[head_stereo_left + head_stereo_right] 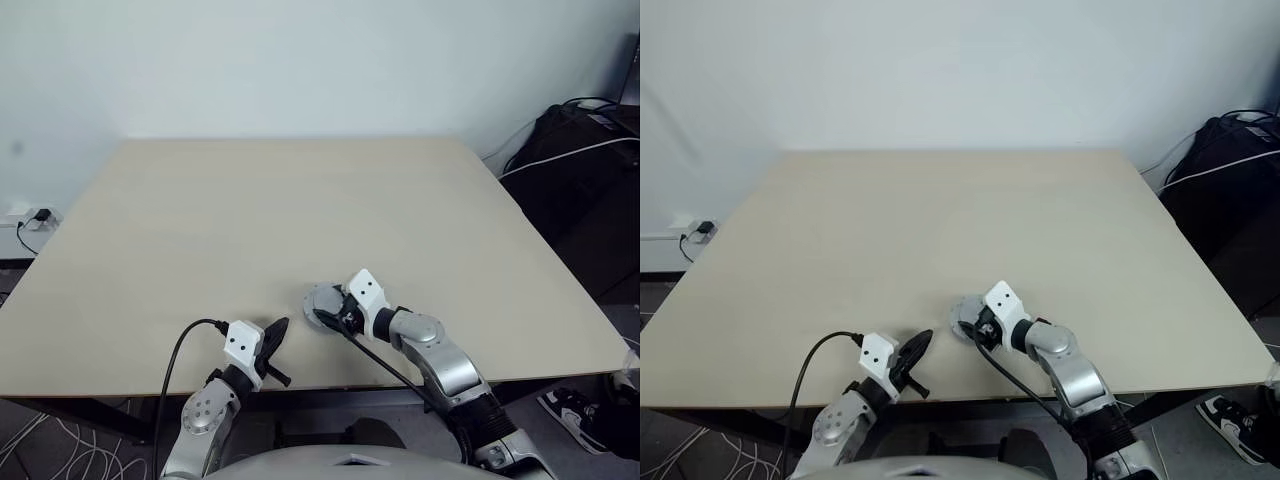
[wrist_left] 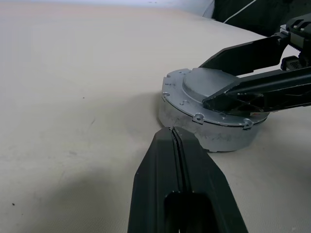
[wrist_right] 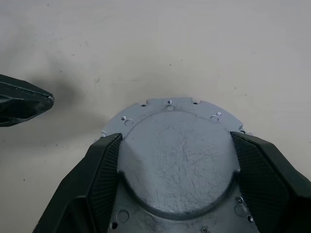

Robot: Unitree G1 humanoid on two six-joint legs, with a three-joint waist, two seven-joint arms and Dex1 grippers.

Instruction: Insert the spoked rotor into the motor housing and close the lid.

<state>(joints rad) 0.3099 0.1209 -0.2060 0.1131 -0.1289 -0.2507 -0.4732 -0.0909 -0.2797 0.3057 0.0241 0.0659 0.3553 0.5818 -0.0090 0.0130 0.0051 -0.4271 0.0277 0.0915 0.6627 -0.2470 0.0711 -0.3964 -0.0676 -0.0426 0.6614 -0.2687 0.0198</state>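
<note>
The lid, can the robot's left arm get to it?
Probably yes: the shut left gripper sits just beside the lid with bare table between, though the right gripper already straddles its raised middle.

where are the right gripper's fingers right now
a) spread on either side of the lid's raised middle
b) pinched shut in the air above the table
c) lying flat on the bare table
a: the right gripper has one finger on each side of the raised middle of the lid.
</note>
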